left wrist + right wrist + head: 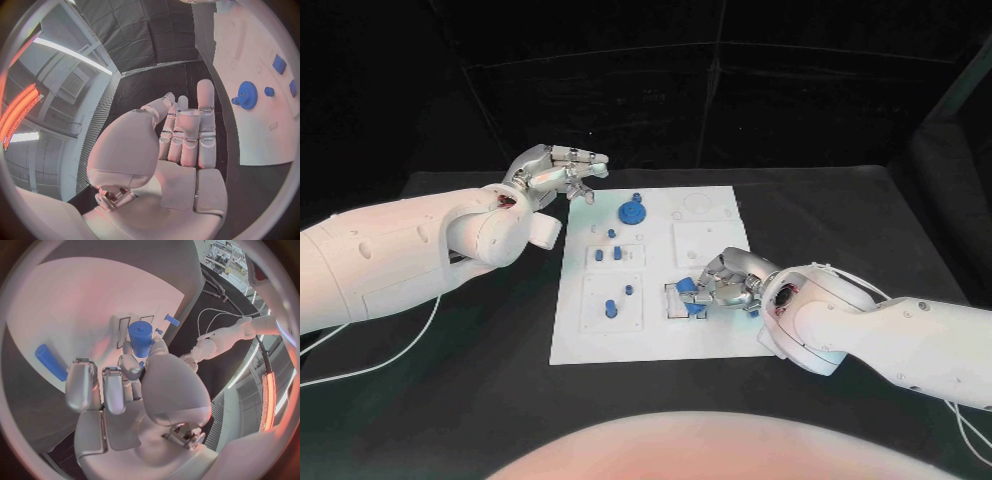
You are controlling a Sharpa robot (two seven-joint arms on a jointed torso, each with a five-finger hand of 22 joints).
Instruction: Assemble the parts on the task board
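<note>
The white task board [711,335] lies in the middle of the black table. My right hand [721,284] is low over the board's right side, pinching a tilted blue cylinder [140,337] between thumb and finger. A blue bar [50,361] lies flat on the board beside that hand. More blue pieces [689,300] show just left of the hand. A blue gear [633,211] stands near the board's far edge and appears again as the gear [247,95] in the left wrist view. My left hand [561,171] hovers off the board's far left corner, fingers stretched out and holding nothing.
Several small blue parts [609,255] stand in recesses on the board's left half, with another part [612,308] nearer me. Pale recesses [700,240] mark the board's right half. A white cable [387,362] runs over the table [848,215] at the left.
</note>
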